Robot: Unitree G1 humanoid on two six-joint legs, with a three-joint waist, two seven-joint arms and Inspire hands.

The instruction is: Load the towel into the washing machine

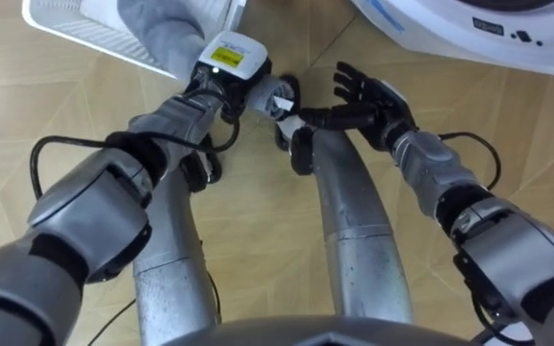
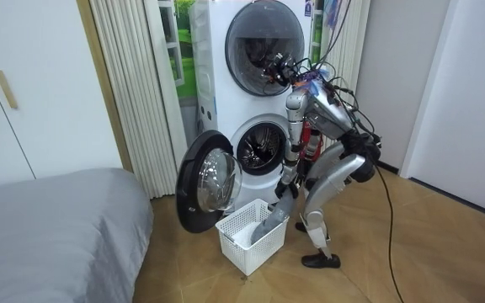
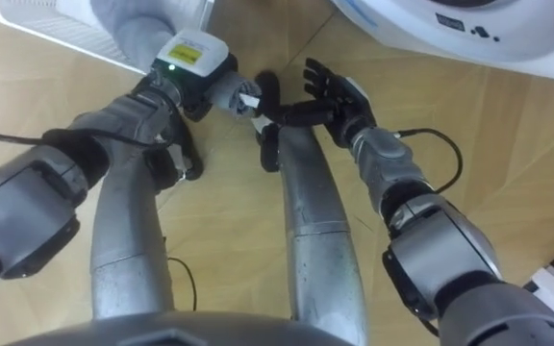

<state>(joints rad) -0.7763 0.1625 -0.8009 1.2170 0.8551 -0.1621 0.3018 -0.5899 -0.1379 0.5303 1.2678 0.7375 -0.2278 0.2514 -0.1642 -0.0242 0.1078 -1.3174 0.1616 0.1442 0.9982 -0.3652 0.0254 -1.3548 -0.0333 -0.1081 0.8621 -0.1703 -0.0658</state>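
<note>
Towel: the grey towel (image 1: pixel 157 29) lies in the white basket (image 1: pixel 70 29) on the floor at the far left. Its upper end stands above the basket's rim, in the left hand.
Left hand: the left hand (image 1: pixel 275 96) hovers over the floor to the right of the basket, close to the right hand. It is partly closed, with the towel's upper end in it.
Right hand: the right hand (image 1: pixel 368 96) is spread wide and holds nothing, with its thumb side turned toward the left hand.
Washing machine: the washing machine (image 1: pixel 469 29) stands at the far right. In the room view its lower drum (image 2: pixel 262 147) is open, with the round door (image 2: pixel 209 181) swung out to the room view's left, beside the basket.
Stance: the robot is bent forward before the machine, with the basket at its feet.
Step in hand: the grasp of the towel; the left hand is closing on it.
Doing it well: keep the left hand on the raised end. Close it round a thick fold rather than a thin edge, clear of the basket's wall. Lift straight up until the tail clears the rim, and let the right hand gather the hanging part.
Risk: a trailing end could drag the light basket or snag on the door.
</note>
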